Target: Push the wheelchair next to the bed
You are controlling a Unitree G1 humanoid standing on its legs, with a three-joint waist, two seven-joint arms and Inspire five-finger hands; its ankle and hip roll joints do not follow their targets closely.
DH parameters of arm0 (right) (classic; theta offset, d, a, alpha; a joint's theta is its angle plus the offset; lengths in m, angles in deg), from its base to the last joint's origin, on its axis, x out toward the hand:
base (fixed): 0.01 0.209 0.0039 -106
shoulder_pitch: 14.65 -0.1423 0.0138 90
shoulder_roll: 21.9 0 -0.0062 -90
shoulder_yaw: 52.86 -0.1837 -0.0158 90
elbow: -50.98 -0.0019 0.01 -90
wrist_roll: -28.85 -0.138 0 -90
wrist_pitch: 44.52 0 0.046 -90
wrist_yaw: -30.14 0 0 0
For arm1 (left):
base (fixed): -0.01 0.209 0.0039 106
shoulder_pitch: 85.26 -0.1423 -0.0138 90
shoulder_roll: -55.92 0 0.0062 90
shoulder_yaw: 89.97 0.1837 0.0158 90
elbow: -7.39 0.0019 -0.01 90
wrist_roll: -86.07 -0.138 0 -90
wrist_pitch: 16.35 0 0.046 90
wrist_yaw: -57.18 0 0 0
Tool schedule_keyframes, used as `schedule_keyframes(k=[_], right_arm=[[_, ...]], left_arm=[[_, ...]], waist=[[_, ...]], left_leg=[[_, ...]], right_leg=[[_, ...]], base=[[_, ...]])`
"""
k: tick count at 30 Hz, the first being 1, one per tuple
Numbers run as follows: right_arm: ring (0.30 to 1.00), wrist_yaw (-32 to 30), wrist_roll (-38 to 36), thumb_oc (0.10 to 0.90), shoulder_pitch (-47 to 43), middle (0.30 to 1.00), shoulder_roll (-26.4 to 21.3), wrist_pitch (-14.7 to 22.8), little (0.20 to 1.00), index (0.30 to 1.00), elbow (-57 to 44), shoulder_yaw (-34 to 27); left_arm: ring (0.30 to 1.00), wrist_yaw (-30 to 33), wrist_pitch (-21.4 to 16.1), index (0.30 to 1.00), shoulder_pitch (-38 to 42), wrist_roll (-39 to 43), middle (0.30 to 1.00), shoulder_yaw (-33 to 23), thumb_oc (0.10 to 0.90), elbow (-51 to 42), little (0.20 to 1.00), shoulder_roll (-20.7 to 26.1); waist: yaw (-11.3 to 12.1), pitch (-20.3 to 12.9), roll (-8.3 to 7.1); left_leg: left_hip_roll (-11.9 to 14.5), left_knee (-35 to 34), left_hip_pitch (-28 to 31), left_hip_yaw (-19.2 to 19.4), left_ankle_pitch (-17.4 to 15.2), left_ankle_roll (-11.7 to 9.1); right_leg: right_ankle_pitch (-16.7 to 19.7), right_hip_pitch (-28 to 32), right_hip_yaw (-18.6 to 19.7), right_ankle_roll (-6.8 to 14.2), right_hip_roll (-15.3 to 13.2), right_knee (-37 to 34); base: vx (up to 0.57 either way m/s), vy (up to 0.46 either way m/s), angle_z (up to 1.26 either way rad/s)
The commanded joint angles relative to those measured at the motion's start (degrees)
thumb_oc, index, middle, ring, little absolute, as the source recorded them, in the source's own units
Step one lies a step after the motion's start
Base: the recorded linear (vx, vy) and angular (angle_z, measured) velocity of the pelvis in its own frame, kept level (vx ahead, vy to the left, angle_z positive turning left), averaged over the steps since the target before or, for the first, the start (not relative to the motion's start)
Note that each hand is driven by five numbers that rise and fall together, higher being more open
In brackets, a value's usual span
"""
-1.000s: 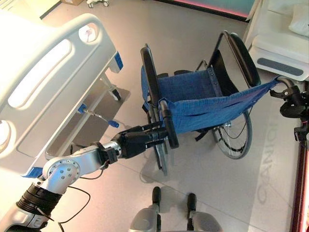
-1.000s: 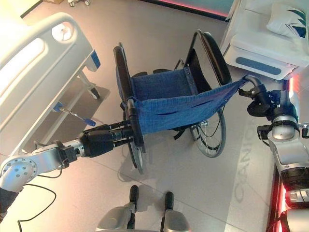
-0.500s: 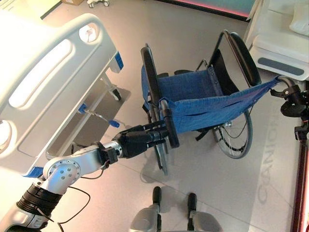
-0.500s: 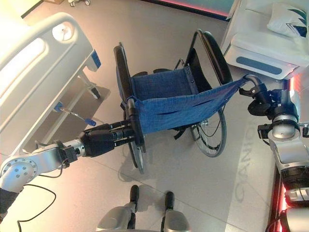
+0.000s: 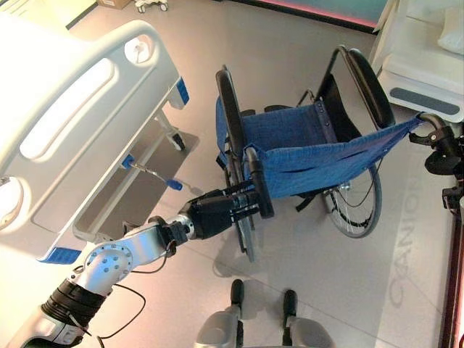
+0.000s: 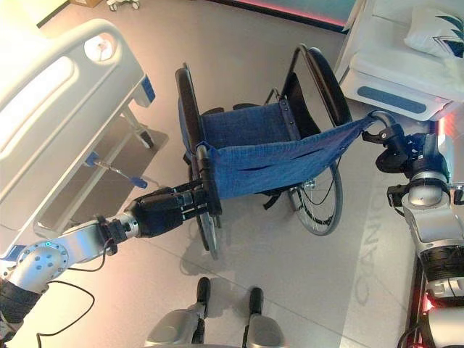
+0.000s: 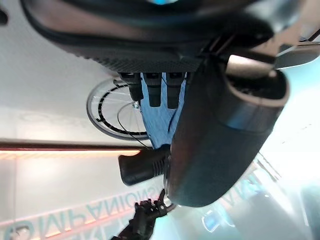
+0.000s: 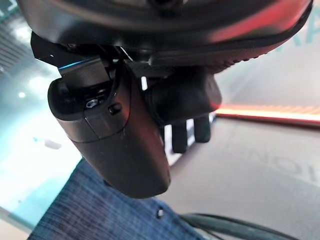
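Note:
The wheelchair [image 5: 290,138] has a blue cloth seat and back, black armrests and spoked wheels. It stands on the floor in the middle, its back towards me. My left hand [image 5: 214,216] is open at its left push handle [image 5: 259,190]. At the far right my right hand [image 6: 406,152] is shut on the right push handle [image 8: 182,100], with the blue cloth [image 8: 100,215] just beside it. The white bed [image 5: 72,109] runs along the left side, with a strip of bare floor between its frame and the chair's left wheel.
A second white bed [image 6: 406,65] with a pillow [image 6: 435,29] stands at the upper right, close to the chair's right armrest. The near bed's blue crank handles [image 5: 172,184] stick out low towards the chair. A wheeled base [image 5: 148,6] stands at the far end.
The whole picture has shifted slightly, so the camera moved. My left arm has moved only slightly. My right hand keeps its hold on its handle; my left hand is still open at the other.

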Motion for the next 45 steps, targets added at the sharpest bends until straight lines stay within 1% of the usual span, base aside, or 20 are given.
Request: schedule_keyframes(k=[1,4,6,9,13,19,20,24,28,29,30,31,33,36,41,45], right_arm=[[0.3,-1.4,1.5,0.4,-4.6,0.3,0.4,2.4,0.3,0.3,-4.4,4.6],[0.3,-1.1,1.5,0.4,-5.3,0.3,0.5,2.4,0.3,0.3,-3.8,4.8],[0.3,-1.1,1.7,0.4,-5.8,0.3,1.1,2.4,0.3,0.3,-3.8,5.0],[0.3,-1.0,2.4,0.4,-5.8,0.3,2.0,2.1,0.3,0.3,-4.0,4.9],[0.3,-1.1,2.9,0.4,-5.7,0.3,2.6,1.7,0.3,0.3,-4.7,4.9],[0.3,-0.7,3.0,0.4,-5.0,0.3,2.5,1.9,0.3,0.3,-5.0,3.7],[0.3,-0.8,2.9,0.4,-5.0,0.3,2.5,1.8,0.3,0.3,-5.1,3.6],[0.3,-0.6,2.8,0.4,-5.3,0.3,2.5,1.6,0.3,0.3,-5.3,3.6],[0.3,-0.8,3.0,0.4,-5.3,0.3,2.8,1.3,0.3,0.3,-6.2,4.1],[0.3,-0.7,3.2,0.4,-5.2,0.3,2.9,1.4,0.3,0.3,-6.4,4.0],[0.3,-0.6,3.4,0.4,-4.9,0.3,3.1,1.7,0.3,0.3,-6.6,4.0],[0.3,-0.6,3.6,0.4,-4.6,0.3,3.3,1.8,0.3,0.3,-6.8,3.8],[0.3,-0.3,3.7,0.4,-5.0,0.3,3.3,2.0,0.3,0.3,-6.8,4.1],[0.3,-0.1,4.0,0.4,-5.3,0.3,3.3,2.0,0.3,0.3,-7.3,4.0],[0.3,0.4,3.3,0.4,-4.9,0.3,3.4,2.6,0.3,0.3,-8.3,3.5],[0.3,1.2,3.1,0.4,-4.2,0.3,4.0,2.9,0.3,0.3,-10.0,3.1]], left_arm=[[0.9,-3.3,-10.5,0.9,11.5,11.1,0.9,-2.3,0.8,-6.4,0.9,-11.7],[0.9,-2.7,-11.2,0.9,12.0,12.9,0.9,-2.9,0.8,-6.1,0.9,-13.0],[0.9,-2.8,-13.8,0.9,12.5,15.0,0.9,-3.2,0.8,-5.7,0.9,-14.7],[0.9,-3.8,-14.4,0.9,13.0,16.3,0.9,-4.3,0.8,-4.8,0.9,-15.8],[0.9,-4.4,-14.7,0.9,13.4,16.4,0.9,-5.2,0.8,-4.2,0.9,-16.0],[0.9,-5.8,-12.4,0.9,12.4,14.9,0.9,-6.7,0.8,-3.6,0.9,-15.5],[0.9,-5.7,-10.9,0.9,12.4,14.3,0.9,-6.6,0.8,-3.6,0.9,-15.4],[0.9,-6.7,-7.9,0.9,12.5,12.3,0.9,-5.8,0.8,-3.6,0.9,-15.2],[0.9,-7.6,-7.2,0.9,12.4,9.0,0.9,-4.3,0.8,-4.1,0.9,-14.9],[0.853,-7.7,-7.5,0.853,12.3,8.4,0.853,-4.0,0.769,-4.5,0.853,-14.7],[0.853,-7.0,-8.9,0.853,12.3,7.8,0.853,-3.8,0.769,-4.6,0.853,-14.7],[0.3,-7.2,-9.3,0.3,12.3,7.1,0.3,-3.8,0.4,-4.7,0.3,-14.8],[0.3,-8.5,-10.0,0.3,12.5,4.1,0.3,-3.7,0.4,-4.2,0.3,-14.5],[0.3,-8.3,-10.5,0.3,12.6,3.3,0.3,-3.9,0.4,-4.6,0.3,-13.8],[0.3,-7.5,-13.1,0.3,12.6,3.3,0.3,-4.9,0.4,-4.7,0.3,-12.8],[0.3,-7.1,-13.9,0.3,12.1,2.5,0.3,-5.6,0.4,-4.9,0.3,-12.9]], waist=[[-3.4,-1.5,-0.57],[-3.4,-1.4,-0.69],[-3.5,-1.2,-0.93],[-3.6,-1.3,-1.21],[-3.6,-1.2,-1.31],[-3.5,-0.9,-1.26],[-3.4,-0.9,-1.24],[-3.3,-0.7,-1.19],[-3.4,-0.6,-1.06],[-3.4,-0.5,-1.02],[-3.4,-0.4,-1.02],[-3.4,-0.4,-1.05],[-3.5,-0.4,-1.05],[-3.4,-0.3,-1.02],[-3.3,-0.3,-1.09],[-3.2,-0.6,-1.33]], left_leg=[[1.6,0.2,2.1,0.0,-3.7,-1.6],[1.6,0.2,2.1,0.0,-3.8,-1.7],[1.7,0.2,2.1,0.0,-3.9,-1.6],[1.6,0.2,2.2,0.0,-4.0,-1.5],[1.6,0.2,2.0,-0.1,-4.0,-1.5],[1.7,0.2,2.1,-0.2,-4.0,-1.6],[1.6,0.2,2.0,-0.3,-3.9,-1.6],[1.5,0.2,1.9,-0.4,-3.9,-1.5],[1.4,0.2,2.0,-0.4,-3.9,-1.4],[1.4,0.2,2.1,-0.4,-3.9,-1.3],[1.4,0.2,2.1,-0.4,-3.9,-1.3],[1.4,0.2,2.2,-0.4,-4.0,-1.2],[1.4,0.2,2.2,-0.4,-4.0,-1.3],[1.3,0.2,2.2,-0.6,-4.0,-1.3],[1.3,0.2,2.2,-0.8,-4.0,-1.3],[1.5,0.2,2.3,-0.8,-4.0,-1.4]], right_leg=[[2.9,-1.3,2.3,-2.1,0.3,0.4],[2.8,-1.3,2.5,-2.2,0.4,0.5],[2.8,-1.3,2.7,-2.3,0.4,0.5],[2.7,-1.2,2.9,-2.4,0.5,0.5],[2.7,-1.5,3.1,-2.5,0.6,0.6],[2.7,-1.4,3.3,-2.6,0.6,0.7],[2.7,-1.4,3.3,-2.5,0.6,0.6],[2.8,-1.4,3.1,-2.4,0.4,0.7],[2.8,-1.5,3.1,-2.4,0.4,0.8],[2.9,-1.5,3.2,-2.4,0.4,0.9],[2.9,-1.4,3.2,-2.4,0.5,0.8],[2.8,-1.3,3.2,-2.4,0.4,0.8],[2.8,-1.4,3.4,-2.4,0.5,0.9],[2.8,-1.4,3.5,-2.3,0.6,0.8],[2.9,-1.4,3.7,-2.3,0.8,0.7],[2.8,-1.3,3.6,-2.4,1.0,0.6]], base=[[0.0,0.0,-0.11],[0.0,0.001,-0.16],[0.0,-0.001,-0.02],[0.01,-0.009,-0.02],[0.0,0.0,0.0],[0.0,0.0,0.0],[0.0,0.0,0.0],[0.0,0.0,0.0],[0.0,0.0,0.0],[0.0,0.0,0.0],[0.0,0.0,0.0],[0.0,0.0,0.0],[0.0,0.0,0.0],[0.0,0.0,0.0],[0.0,-0.013,-0.02],[0.0,-0.041,-0.04]])
